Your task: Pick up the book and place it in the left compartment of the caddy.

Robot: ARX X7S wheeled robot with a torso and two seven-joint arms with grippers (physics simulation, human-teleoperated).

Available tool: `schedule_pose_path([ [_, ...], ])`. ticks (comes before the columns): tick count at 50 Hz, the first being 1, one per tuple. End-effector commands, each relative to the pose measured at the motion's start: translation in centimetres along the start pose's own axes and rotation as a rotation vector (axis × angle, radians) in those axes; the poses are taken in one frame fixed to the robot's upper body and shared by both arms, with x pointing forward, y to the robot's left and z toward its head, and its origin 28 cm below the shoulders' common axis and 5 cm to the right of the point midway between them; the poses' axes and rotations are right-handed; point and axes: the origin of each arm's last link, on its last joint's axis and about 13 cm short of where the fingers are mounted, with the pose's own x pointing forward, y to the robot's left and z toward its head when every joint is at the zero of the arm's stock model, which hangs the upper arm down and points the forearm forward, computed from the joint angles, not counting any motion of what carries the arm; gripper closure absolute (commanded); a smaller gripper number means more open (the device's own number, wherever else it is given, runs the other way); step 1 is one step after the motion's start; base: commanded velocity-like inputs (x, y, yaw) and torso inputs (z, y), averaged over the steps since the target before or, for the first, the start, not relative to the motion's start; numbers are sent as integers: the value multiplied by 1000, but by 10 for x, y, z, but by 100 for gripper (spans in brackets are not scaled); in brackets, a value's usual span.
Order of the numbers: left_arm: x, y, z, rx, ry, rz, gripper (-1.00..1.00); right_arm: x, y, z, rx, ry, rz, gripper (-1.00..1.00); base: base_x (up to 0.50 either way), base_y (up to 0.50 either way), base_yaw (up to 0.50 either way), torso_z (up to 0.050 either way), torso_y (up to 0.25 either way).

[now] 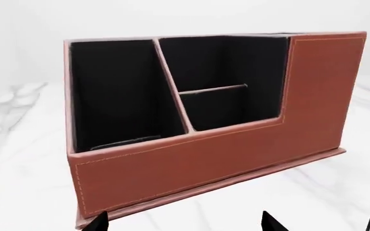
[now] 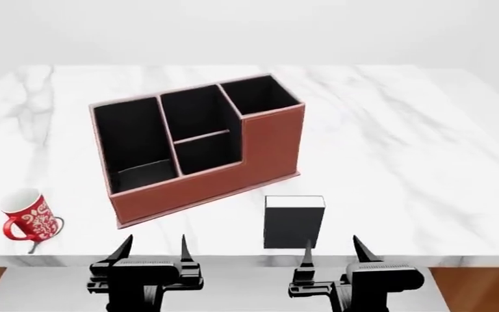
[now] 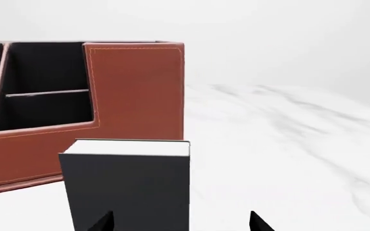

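Note:
The black book (image 2: 293, 224) with white page edges stands upright on the marble table near its front edge, just in front of the caddy's right end; in the right wrist view the book (image 3: 128, 185) is close ahead. The reddish-brown caddy (image 2: 206, 188) stands angled at mid-table, and its left compartment (image 2: 132, 143) is the long black slot, also seen in the left wrist view (image 1: 117, 94). My right gripper (image 2: 331, 252) is open, just in front of the book and empty. My left gripper (image 2: 156, 250) is open and empty, in front of the caddy (image 1: 204, 159).
A red-and-white patterned mug (image 2: 31, 216) stands at the table's front left, left of the caddy. The white marble table (image 2: 405, 143) stretches to the right and behind the caddy. Its front edge runs just ahead of both grippers.

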Motion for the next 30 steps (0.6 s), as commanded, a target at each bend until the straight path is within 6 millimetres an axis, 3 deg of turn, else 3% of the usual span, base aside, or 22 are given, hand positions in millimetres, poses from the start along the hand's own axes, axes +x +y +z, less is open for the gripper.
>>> schedule_pose_path([
  [1,-1,0,-1,4,-1,3,-100,-1,0,-1,1,-1,0,-100,31,-500,0,0,0],
  [15,-1,1,1,-1,-3,6,-100,0,0,2,1,0,-28,-100,4,-53,0,0,0],
  [22,0,2,17,-8,-14,-9,-100,4,-3,21,1,7,-23,-100,0,0,0,0,0],
  [26,4,5,50,16,-9,-20,-100,12,-9,55,-9,25,-19,-100,0,0,0,0,0],
  [27,7,7,65,20,-12,-28,-100,14,-12,75,29,24,20,-100,0,0,0,0,0],
  [30,11,9,85,14,-14,-36,-100,18,-17,103,43,-4,28,-100,0,0,0,0,0],
])
